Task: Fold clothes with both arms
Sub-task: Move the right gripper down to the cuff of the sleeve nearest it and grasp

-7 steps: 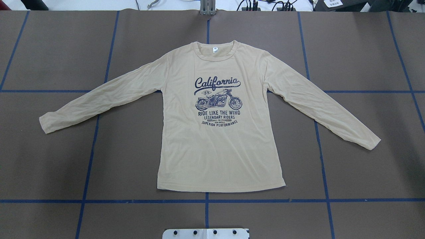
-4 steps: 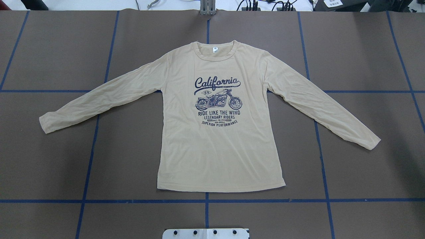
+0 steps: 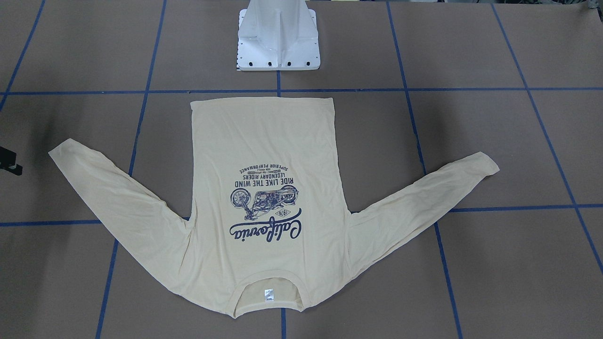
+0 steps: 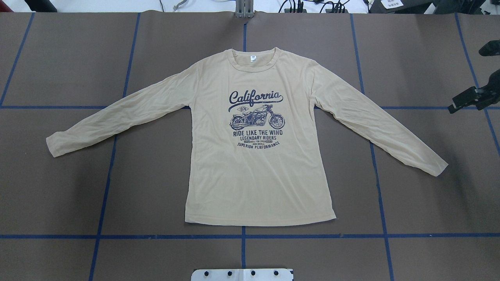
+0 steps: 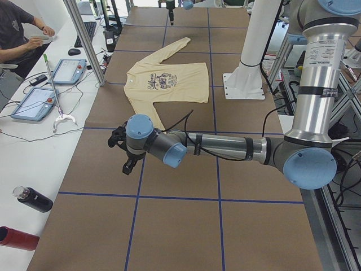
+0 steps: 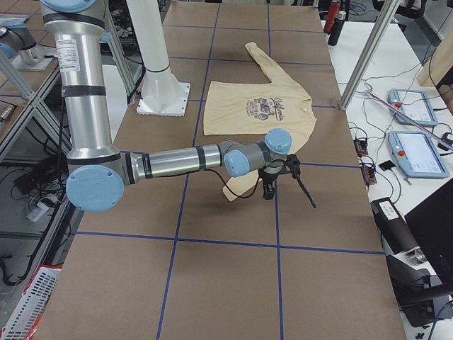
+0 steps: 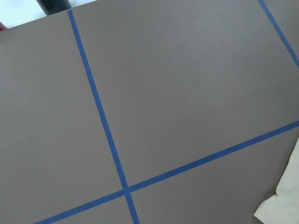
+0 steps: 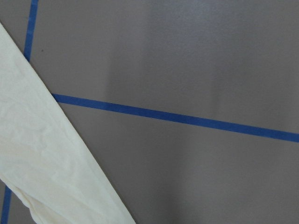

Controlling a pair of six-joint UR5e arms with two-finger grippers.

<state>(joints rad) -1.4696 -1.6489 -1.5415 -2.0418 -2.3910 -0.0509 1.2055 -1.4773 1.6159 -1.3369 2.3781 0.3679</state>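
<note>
Brown paper table cover [image 4: 70,70], divided into big squares by blue tape lines [image 4: 312,236], with white pedestal base [image 3: 278,42] at the robot's edge. Left arm [image 5: 225,148] and right arm [image 6: 177,159] stretched low over opposite ends of the table, well apart from each other. Between them the cream-yellow long-sleeved T-shirt [image 4: 258,175], lying flat with navy "California" print [image 4: 256,117] up, hem [image 4: 258,223] near the pedestal, collar [image 4: 256,62] on the far side, not yet folded anywhere. Left sleeve [image 4: 117,113] and right sleeve [image 4: 375,125] spread out diagonally toward the table ends. Right gripper [image 4: 478,90] above bare paper, near the right cuff [image 4: 437,168] but apart from it, fingers spread and grasping nothing. Left gripper [image 5: 125,152] also above bare paper, near the left cuff [image 4: 52,146]; its jaws wide open and empty. Probably the approach to the sleeves, with almost all of the folding left to do. For a good grasp: lower each gripper onto its own cuff, slide one finger flat under the thin fabric, pinch both layers close to the edge, then lift only a little and carry both sleeves inward at equal pace, without dragging the body. Black bottle [image 5: 34,199] and red bottle [image 5: 17,237] standing on the white bench [image 5: 56,158] beside the table, contents hidden.
</note>
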